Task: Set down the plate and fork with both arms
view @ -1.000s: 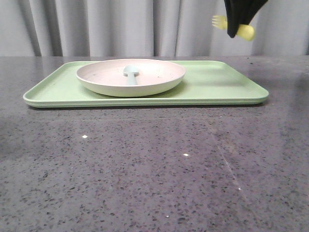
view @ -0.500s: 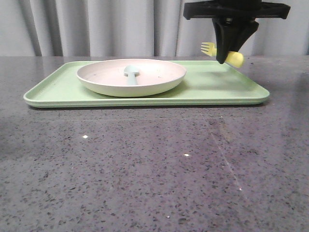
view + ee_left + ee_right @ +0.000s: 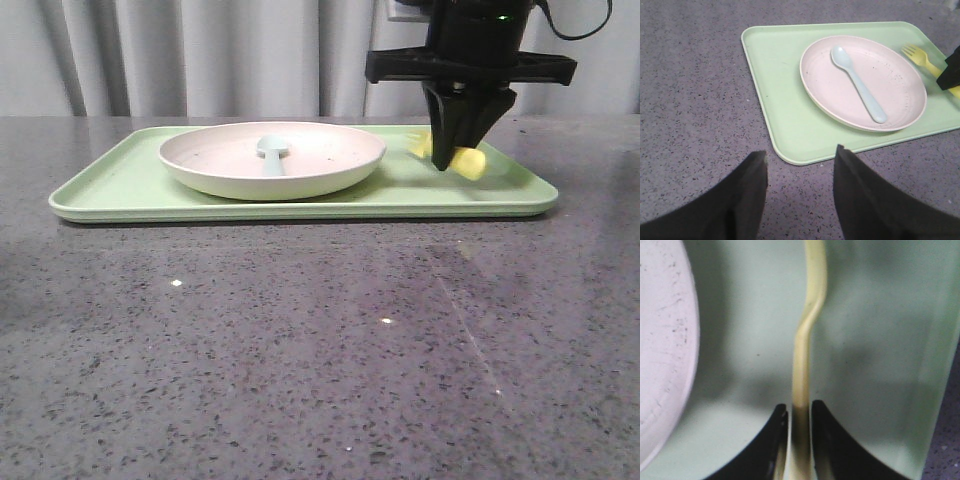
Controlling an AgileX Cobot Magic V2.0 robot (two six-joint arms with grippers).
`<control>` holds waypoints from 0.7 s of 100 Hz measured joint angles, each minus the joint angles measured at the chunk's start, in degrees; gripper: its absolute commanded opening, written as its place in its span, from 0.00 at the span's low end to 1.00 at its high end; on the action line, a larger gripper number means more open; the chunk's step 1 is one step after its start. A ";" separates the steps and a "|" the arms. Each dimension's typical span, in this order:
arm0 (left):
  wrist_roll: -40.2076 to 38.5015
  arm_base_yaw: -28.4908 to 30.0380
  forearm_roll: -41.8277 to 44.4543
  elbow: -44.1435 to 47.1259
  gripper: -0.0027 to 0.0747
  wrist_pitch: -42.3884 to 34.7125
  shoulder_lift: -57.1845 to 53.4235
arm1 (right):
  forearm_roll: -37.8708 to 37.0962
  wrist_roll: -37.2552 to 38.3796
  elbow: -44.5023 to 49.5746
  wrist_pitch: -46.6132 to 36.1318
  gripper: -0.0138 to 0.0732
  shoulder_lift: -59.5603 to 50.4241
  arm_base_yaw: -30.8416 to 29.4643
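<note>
The pale pink plate (image 3: 271, 160) sits on the left-middle of the light-green tray (image 3: 150, 195), with a blue-grey spoon (image 3: 270, 150) lying in it. My right gripper (image 3: 450, 160) is shut on the yellow fork (image 3: 467, 162), low over the tray just right of the plate. In the right wrist view the fork (image 3: 805, 340) runs out from between the black fingers (image 3: 770, 440), with the plate (image 3: 662, 350) beside it. My left gripper (image 3: 800, 156) stands open over bare table near the tray's corner. The left wrist view shows the plate (image 3: 900, 85), the spoon (image 3: 860, 85) and the fork (image 3: 920, 56).
The tray (image 3: 785, 100) lies across the back of a dark speckled stone table (image 3: 320, 350). Grey curtains (image 3: 200, 55) hang behind it. The tray's right end (image 3: 520, 185) lies beyond the fork.
My right gripper has come down and moved left with the fork, from high at the upper right to just above the tray beside the plate. Plate, spoon and tray have not moved.
</note>
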 measured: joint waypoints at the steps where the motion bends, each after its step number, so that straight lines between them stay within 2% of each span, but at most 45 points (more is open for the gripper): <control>1: 0.00 0.00 0.00 0.00 0.44 0.00 0.00 | 0.04 0.00 0.00 0.00 0.54 0.00 0.00; 8: 0.00 0.00 0.00 0.00 0.44 0.00 0.00 | 0.04 -0.03 0.00 0.00 0.62 0.00 0.00; 30: 0.00 0.00 -0.53 0.00 0.44 0.00 0.00 | 0.13 -0.12 0.00 -0.08 0.57 0.00 0.00; 70: 0.00 0.00 -0.76 0.00 0.44 -1.70 -0.72 | 0.17 -0.26 0.31 -0.02 0.57 -5.67 0.00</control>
